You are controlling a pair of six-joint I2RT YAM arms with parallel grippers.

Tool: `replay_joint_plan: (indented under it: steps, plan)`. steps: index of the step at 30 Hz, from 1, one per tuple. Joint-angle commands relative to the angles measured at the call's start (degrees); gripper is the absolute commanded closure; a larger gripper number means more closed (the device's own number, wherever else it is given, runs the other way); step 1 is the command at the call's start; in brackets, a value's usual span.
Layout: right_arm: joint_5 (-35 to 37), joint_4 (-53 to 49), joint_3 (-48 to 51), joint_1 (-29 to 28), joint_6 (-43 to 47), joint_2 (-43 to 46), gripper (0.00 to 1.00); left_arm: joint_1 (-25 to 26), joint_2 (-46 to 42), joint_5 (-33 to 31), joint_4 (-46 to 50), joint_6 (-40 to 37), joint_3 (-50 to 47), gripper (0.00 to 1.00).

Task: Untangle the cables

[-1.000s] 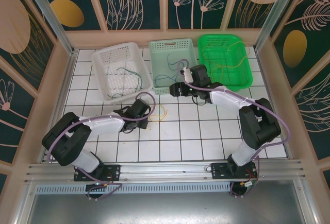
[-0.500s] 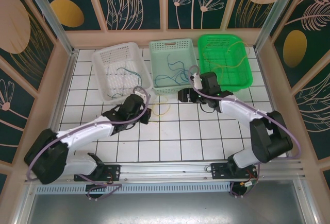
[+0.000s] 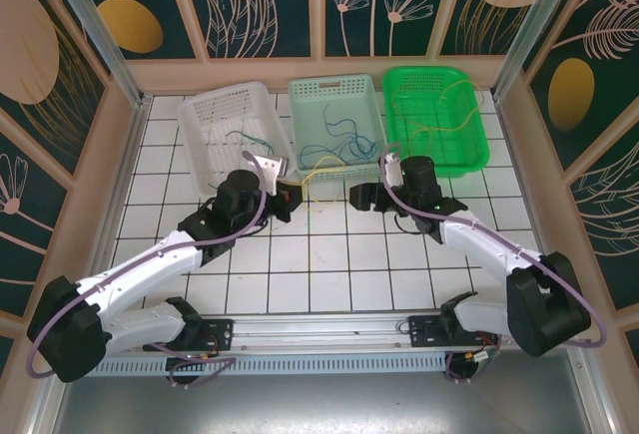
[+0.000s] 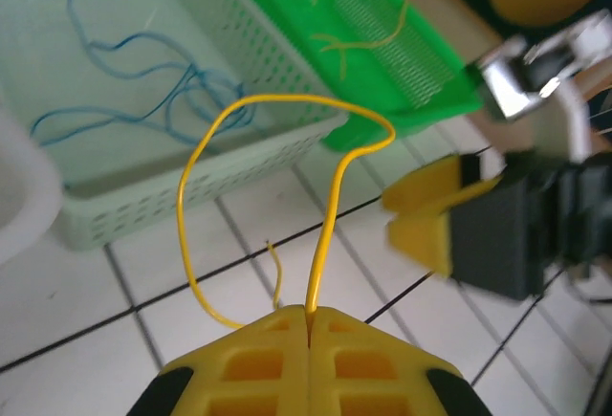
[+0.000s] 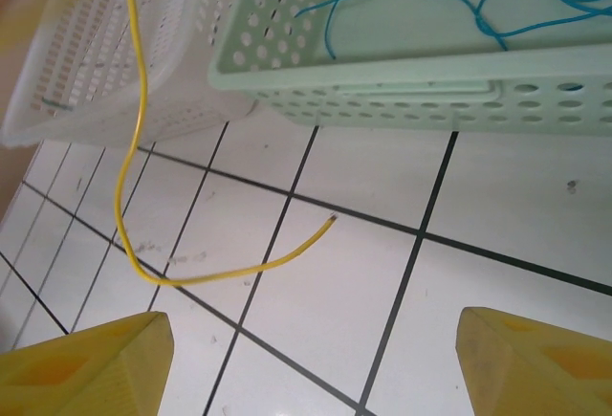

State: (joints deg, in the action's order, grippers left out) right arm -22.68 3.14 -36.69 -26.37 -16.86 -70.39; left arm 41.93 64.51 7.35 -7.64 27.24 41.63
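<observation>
1. Cable, a yellow one (image 4: 328,225), loops up from the tightly closed left gripper (image 4: 308,318), just on the near side of the pale green basket (image 5: 402,91).
2. Right gripper (image 5: 311,332) gapes wide, apparently empty.
3. Blue cables (image 3: 336,143) lie inside that basket.

Yellow cable (image 4: 325,234) and blue cables (image 5: 481,22): thin wire in smooth, glossy plastic sheathing. Left gripper (image 4: 308,315): fingers (image 4: 258,363) of matt yellow moulded plastic with recessed pockets. Pale green basket (image 5: 411,100), white basket (image 5: 76,64) and bright green basket (image 4: 411,110): perforated plastic, faintly shiny. Table (image 5: 382,273): smooth, glossy white tiles with dark joints, lightly scuffed. Front rail (image 3: 329,326): brushed aluminium.
</observation>
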Motion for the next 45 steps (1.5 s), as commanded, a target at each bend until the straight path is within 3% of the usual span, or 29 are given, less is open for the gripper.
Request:
replay_joint_plan:
  steps: [1,5,9,14,20,28,33,41,45]
  plan:
    - [1.2,4.5,1.6,-2.0,3.4,3.1,0.20,0.1,1.2,4.7,-6.8,1.6,5.0,1.00]
    - [4.7,7.0,2.4,-2.6,6.0,6.9,0.15,0.1,5.7,8.1,-9.4,1.6,10.5,1.00]
    - [13.3,8.2,2.0,-2.5,9.9,10.0,0.09,0.1,10.6,13.7,-12.2,3.4,15.6,1.00]
    - [12.0,6.2,-2.0,-1.8,10.5,11.4,0.07,0.1,12.9,15.3,-13.3,3.7,17.3,1.00]
    - [12.0,-0.4,-2.4,0.6,5.7,13.8,0.08,0.1,13.3,12.8,-14.8,3.1,17.0,1.00]
    - [-8.6,0.9,0.7,16.0,-17.1,14.6,0.13,0.1,16.3,8.3,-17.4,-0.3,19.0,1.00]
    - [-19.3,7.7,1.6,20.7,-30.8,12.7,0.15,0.1,19.7,8.8,-20.4,-1.7,20.7,1.00]
    - [-23.5,27.7,8.6,20.2,-53.9,11.1,0.14,0.7,23.2,8.6,-26.9,-3.5,21.0,1.00]
    - [-21.9,32.7,9.4,19.3,-59.3,8.9,0.14,2.2,25.3,8.9,-28.1,-5.3,22.2,1.00]
